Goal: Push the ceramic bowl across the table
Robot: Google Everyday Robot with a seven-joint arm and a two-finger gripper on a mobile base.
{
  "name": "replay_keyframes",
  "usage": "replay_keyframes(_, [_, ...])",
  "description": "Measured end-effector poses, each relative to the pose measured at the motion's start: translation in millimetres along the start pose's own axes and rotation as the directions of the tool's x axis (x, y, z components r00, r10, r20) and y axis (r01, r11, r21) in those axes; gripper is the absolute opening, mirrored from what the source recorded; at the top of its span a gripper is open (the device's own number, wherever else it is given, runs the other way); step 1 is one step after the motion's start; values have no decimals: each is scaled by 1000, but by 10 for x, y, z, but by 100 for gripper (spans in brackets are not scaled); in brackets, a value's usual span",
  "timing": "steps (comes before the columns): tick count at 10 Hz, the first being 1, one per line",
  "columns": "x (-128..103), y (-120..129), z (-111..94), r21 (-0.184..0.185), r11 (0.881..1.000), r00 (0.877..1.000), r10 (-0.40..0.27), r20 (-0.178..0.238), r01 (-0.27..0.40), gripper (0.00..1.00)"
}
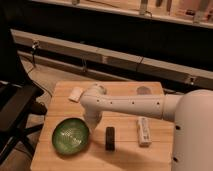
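The ceramic bowl (71, 136), wide, shallow and glossy green, sits near the front left corner of the light wooden table (125, 156). My white arm reaches in from the right, bends at an elbow over the table's back left, and points down. The gripper (92, 125) is at its lower end, shut, right against the bowl's right rear rim. Its fingertips are mostly hidden behind the wrist. Nothing is held.
A small white object (76, 93) lies at the table's back left. A black block (109, 138) and a white remote-like bar (143, 131) lie right of the bowl. A dark round mark (144, 90) shows at the back right. A black chair (15, 107) stands left of the table.
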Motion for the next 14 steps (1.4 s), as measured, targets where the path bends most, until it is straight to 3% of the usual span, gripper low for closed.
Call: replay_keyframes(14, [-179,-160,53,1,999,998,-40,38,40,1])
